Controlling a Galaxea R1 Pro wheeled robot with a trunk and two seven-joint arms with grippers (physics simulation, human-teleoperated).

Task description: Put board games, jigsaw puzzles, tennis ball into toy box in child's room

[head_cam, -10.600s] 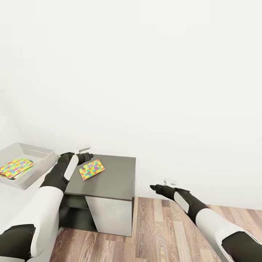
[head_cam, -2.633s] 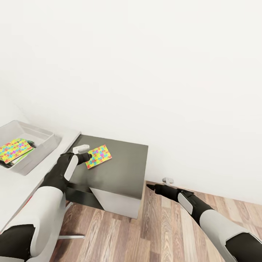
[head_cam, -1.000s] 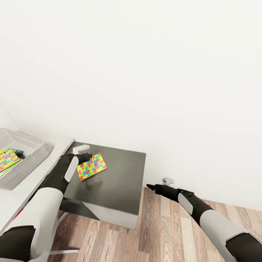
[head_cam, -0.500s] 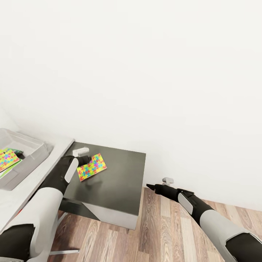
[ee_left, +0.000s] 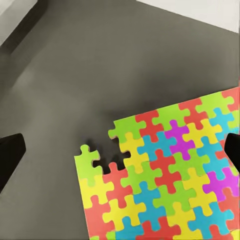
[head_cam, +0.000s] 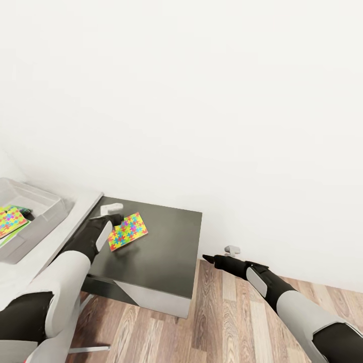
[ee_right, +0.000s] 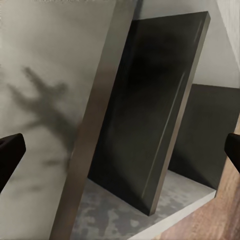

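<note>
Between spread left fingers (ee_left: 11, 152) (dark): jigsaw puzzle (ee_left: 167, 172).

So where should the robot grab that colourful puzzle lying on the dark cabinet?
Probably by an edge. The jigsaw puzzle lies thin and flat on the dark cabinet top, so there is nothing to pinch from above. The open left gripper faces the corner with the jutting green piece; coming in low there, or sliding the puzzle past the cabinet's edge first, looks best.

Jigsaw puzzle (head_cam: 128, 231) – interlocked yellow, green, red, cyan, magenta pieces on a dark grey cabinet top (head_cam: 166, 247). Toy box (head_cam: 48, 214) light grey; floor (head_cam: 227, 322) brown wood planks, wall (head_cam: 201, 101) plain white.
</note>
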